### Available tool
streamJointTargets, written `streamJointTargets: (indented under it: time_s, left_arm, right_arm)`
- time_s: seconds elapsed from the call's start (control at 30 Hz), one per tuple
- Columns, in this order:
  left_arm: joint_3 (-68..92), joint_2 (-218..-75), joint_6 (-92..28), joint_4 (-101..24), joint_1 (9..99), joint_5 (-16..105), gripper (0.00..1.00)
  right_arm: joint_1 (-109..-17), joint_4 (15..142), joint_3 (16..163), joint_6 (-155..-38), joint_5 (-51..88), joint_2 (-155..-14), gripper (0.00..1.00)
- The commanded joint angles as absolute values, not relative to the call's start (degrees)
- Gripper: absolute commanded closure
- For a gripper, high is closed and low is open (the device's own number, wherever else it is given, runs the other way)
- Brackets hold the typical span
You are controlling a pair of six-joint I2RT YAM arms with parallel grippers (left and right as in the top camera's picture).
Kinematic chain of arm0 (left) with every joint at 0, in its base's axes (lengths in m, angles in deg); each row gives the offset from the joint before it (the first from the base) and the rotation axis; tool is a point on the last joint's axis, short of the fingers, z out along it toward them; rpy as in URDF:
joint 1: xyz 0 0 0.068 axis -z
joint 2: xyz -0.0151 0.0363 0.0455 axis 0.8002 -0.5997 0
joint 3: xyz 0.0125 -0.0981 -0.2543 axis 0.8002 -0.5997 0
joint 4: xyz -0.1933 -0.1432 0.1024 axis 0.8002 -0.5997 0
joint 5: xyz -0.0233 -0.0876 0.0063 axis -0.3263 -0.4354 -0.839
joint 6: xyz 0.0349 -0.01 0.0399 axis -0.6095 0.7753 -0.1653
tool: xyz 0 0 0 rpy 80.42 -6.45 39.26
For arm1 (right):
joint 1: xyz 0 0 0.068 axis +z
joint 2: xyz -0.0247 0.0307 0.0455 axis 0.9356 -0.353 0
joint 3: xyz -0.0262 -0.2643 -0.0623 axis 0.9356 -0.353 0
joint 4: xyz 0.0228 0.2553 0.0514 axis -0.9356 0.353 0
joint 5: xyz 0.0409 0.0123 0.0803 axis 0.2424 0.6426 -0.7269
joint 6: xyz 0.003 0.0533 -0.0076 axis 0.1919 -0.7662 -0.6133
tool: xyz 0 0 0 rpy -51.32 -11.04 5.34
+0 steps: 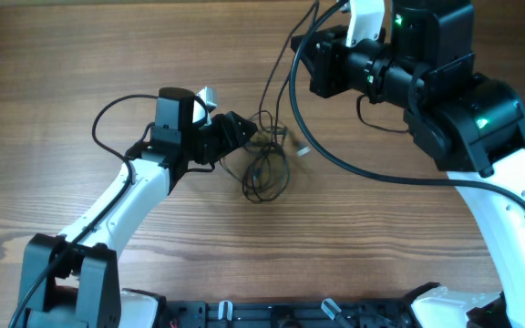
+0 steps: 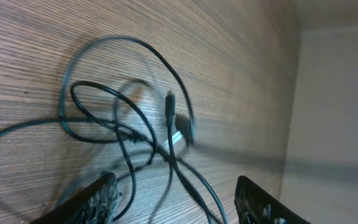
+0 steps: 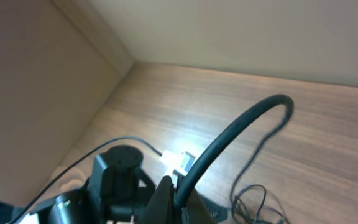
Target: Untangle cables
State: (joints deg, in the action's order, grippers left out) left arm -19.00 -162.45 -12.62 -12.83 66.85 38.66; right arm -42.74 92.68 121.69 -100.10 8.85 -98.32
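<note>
Several thin black cables (image 1: 264, 169) lie bunched in loose, overlapping loops near the middle of the wooden tabletop (image 1: 62, 73), well away from its left and right edges. One small silver-tipped plug (image 1: 303, 150) sticks out of the bunch on the side toward the right edge.

The left gripper (image 1: 238, 128) sits just beside the bunch, on the side toward the left edge, and points at the loops. In the left wrist view its two fingers (image 2: 95, 199) stand spread apart. Strands of the cables run across the gap between them without being pinched, and a dark plug (image 2: 169, 106) lies just ahead among the crossing loops.

The right gripper (image 3: 169, 196) hangs near the far edge, with strands of the cables rising from the bunch to it. Its fingers are pressed together, and a strand is caught between them. A black cable (image 3: 241, 130) from the bunch, looking thick up close, arcs across the right wrist view from the fingertips. The bunch shows small beyond it on the wood.
</note>
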Motion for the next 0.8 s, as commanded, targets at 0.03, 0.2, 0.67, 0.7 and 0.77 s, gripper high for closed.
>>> streamJointTargets:
  time_s: [0.03, 0.2, 0.67, 0.7, 0.77]
  left_arm:
    - [-19.24, -160.31, -16.02, -13.11, 66.74, 34.84, 0.34]
    - [-19.24, -160.33, -16.02, -14.43, 66.80, 31.30, 0.29]
    - [-19.24, -160.44, -17.05, -22.58, 66.80, 38.51, 0.23]
    - [-19.24, -160.44, -17.05, -22.58, 66.80, 38.51, 0.23]
    - [-19.24, -160.44, -17.05, -22.60, 66.80, 38.47, 0.22]
  right_arm:
    - [-42.83, 88.68, 122.45, -100.64, 11.23, -98.41, 0.95]
    - [-42.83, 79.13, 122.45, -100.71, 5.03, -98.41, 0.95]
    - [-42.83, 79.02, 122.43, -111.94, 6.32, -98.69, 0.90]
    - [-42.83, 83.45, 122.30, -112.77, 8.28, -99.00, 0.90]
    - [-42.83, 97.11, 121.88, -114.65, 14.38, -99.96, 0.90]
